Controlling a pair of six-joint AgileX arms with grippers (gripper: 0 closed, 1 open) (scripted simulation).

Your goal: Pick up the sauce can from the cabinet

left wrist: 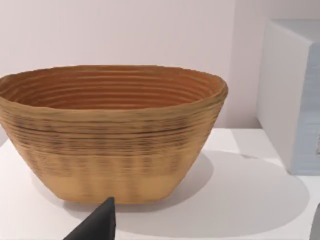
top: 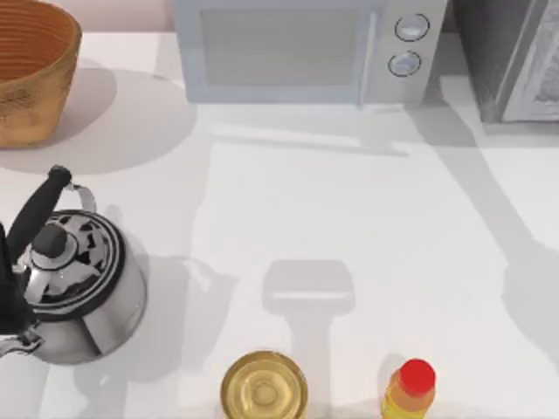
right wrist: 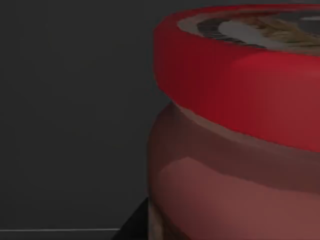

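Right wrist view: sauce can (right wrist: 240,130) sat very close to the camera, red rim uppermost, grey-white picture on its top just visible, reddish printed side below. Dark surroundings behind it, consistent with the inside of the cabinet (top: 511,57) at the counter's far right in the top view. A dark wedge at the can's base may have been part of the right end effector; whether its fingers were spread or closed on the can could not be told.

Left wrist view: woven basket (left wrist: 110,132) on the white counter (left wrist: 250,200), a dark fingertip (left wrist: 100,222) low in view; its opening could not be told. Left arm looked parked near the kettle (top: 74,288).

Judgement: reach into the cabinet largely done; grasp unconfirmed; lift and withdrawal still to come. Gold can (top: 264,386) and yellow bottle (top: 409,390) stood untouched at the near edge.
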